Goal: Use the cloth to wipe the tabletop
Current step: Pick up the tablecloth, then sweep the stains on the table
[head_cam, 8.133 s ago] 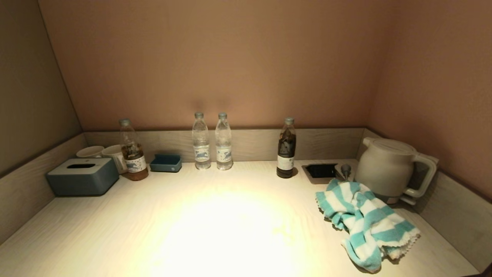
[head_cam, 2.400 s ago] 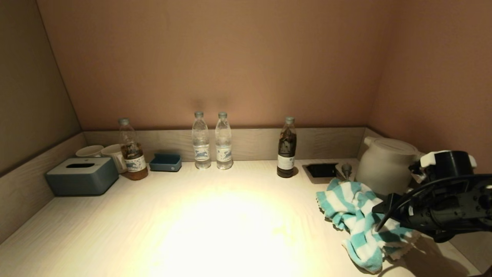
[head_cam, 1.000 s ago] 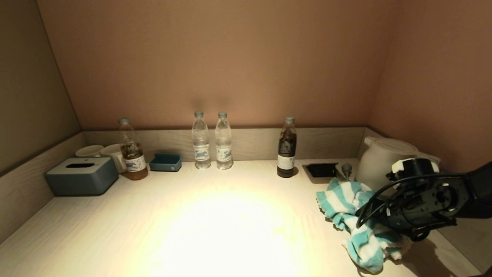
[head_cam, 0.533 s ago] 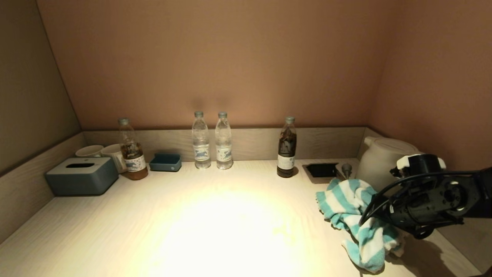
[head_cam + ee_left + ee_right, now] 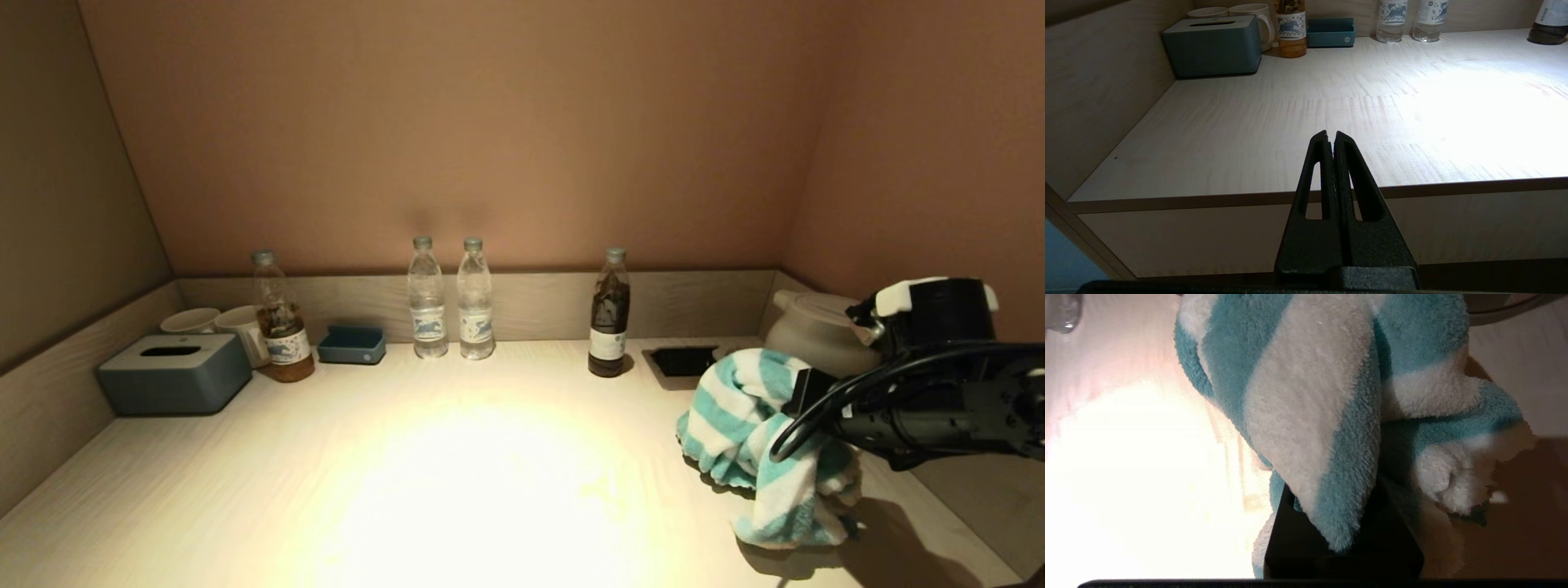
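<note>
Right gripper: the black right gripper (image 5: 804, 396) reaches in from the right side of the pale wood-grain tabletop (image 5: 457, 482), its fingers closed on the teal-and-white striped terry cloth (image 5: 763, 441); in the right wrist view the cloth (image 5: 1331, 400) drapes over the fingers and hides them almost wholly.
Cloth: bunched at the right end of the tabletop, its upper part gathered at the gripper, its lower folds hanging down to the surface or just over it; which, I cannot tell.
Left gripper: the black left gripper (image 5: 1331, 136) hangs off the front edge of the tabletop (image 5: 1331, 106) at its left end, fingers pressed together with nothing between them.
Behind the cloth: a white electric kettle (image 5: 816, 331), partly hidden by the cloth and the arm.
Back edge: a dark-filled bottle (image 5: 609, 314), two clear plastic water bottles (image 5: 451, 300), and an amber-filled bottle (image 5: 280, 318), all upright.
Left corner: a grey-blue tissue box (image 5: 175, 373), two white mugs (image 5: 216, 324) behind it, and a small blue tray (image 5: 352, 345) beside the amber bottle.
</note>
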